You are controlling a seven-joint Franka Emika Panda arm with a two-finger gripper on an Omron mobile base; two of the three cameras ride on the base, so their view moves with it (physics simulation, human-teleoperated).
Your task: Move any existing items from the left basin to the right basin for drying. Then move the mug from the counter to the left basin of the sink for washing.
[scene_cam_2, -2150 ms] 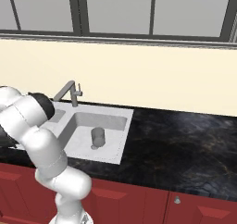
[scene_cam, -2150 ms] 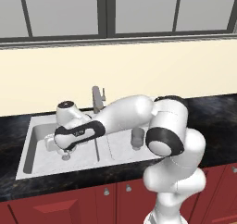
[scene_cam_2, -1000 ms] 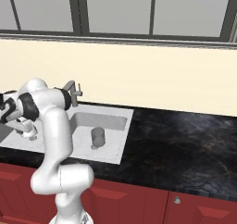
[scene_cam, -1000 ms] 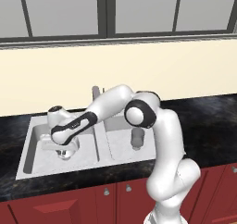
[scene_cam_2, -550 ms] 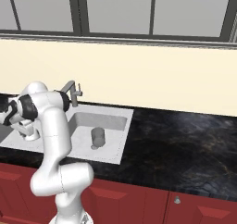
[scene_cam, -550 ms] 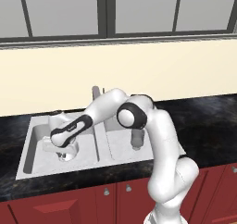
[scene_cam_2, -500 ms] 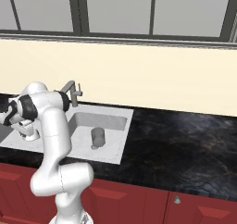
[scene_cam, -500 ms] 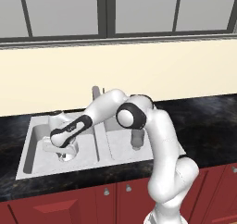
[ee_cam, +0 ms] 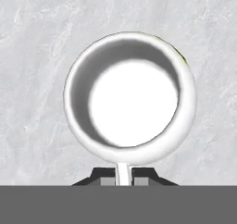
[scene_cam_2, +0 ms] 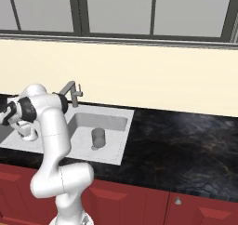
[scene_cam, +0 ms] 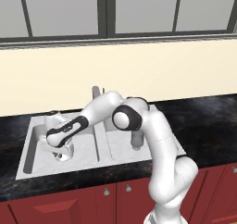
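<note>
The white-grey mug shows from straight above in the hand view, its handle pinched between my dark fingertips. My gripper is shut on that handle. In the left base view the gripper hangs low inside the left basin with the mug under it, close to the basin floor. The dark grey cup stands upright in the right basin. From the right base view the cup stands in the right basin, and the mug sits at the hand, left of my arm.
The grey faucet rises at the middle of the sink's back rim, just behind my forearm. Black speckled counter stretches to the right of the sink. Red cabinet fronts run below. A cream wall and windows stand behind.
Over the last second the hand shifted a little to the left, low in the left basin, with the mug in it. The dark cup has stayed in place.
</note>
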